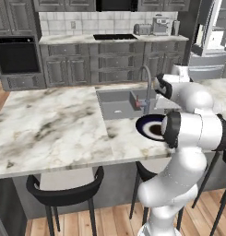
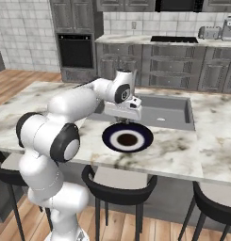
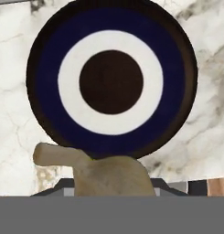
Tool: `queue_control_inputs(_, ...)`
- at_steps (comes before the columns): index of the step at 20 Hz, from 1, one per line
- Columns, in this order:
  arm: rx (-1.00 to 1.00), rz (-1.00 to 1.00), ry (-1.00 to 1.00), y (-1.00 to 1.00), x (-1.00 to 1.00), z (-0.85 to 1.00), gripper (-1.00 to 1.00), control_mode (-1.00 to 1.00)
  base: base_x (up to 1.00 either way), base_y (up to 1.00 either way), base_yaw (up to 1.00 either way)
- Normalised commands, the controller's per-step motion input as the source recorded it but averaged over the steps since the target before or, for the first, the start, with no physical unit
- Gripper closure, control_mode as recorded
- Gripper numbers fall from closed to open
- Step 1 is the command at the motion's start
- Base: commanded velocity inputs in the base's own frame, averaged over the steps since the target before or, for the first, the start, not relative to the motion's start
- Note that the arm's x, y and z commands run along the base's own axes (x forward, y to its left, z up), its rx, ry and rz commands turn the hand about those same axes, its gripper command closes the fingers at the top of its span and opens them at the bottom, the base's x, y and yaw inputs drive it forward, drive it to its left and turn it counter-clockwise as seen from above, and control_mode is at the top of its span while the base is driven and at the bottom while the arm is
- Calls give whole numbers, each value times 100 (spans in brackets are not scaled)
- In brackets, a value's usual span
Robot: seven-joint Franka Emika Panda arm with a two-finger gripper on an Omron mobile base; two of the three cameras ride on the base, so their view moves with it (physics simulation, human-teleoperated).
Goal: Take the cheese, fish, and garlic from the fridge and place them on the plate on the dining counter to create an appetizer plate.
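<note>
i see my hand (image 2: 127, 120) up over the plate (image 2: 127, 139), a bit toward the stool side. in the right base view the fingers are too small and dark to make out. in the hand view a pale tan lumpy thing, the garlic (image 3: 106, 176), sits right at the bottom, and the fingertips are hidden behind it. the hand looks closed on the garlic. the bottom of the garlic is cut off by the edge of the picture. it has a fat round body and a thin stem. in the hand view the stem sticks out to the left, so its long way runs across the picture. the stem end just covers the plate's near rim. the plate lies flat on the white marble tabletop (image 1: 54, 124), just beside the sink. in the left base view my own arm hides most of the plate (image 1: 146, 125), and the hand is hard to see behind the arm
</note>
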Motion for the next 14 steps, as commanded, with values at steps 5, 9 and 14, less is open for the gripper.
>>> queue_control_inputs(5,0,0,7,0,61,-49,100,-100,0,0,0)
queue_control_inputs(9,0,1,6,-2,52,-46,100,-100,0,0,0)
queue_control_inputs(14,0,3,5,-10,42,-43,100,-100,0,0,0)
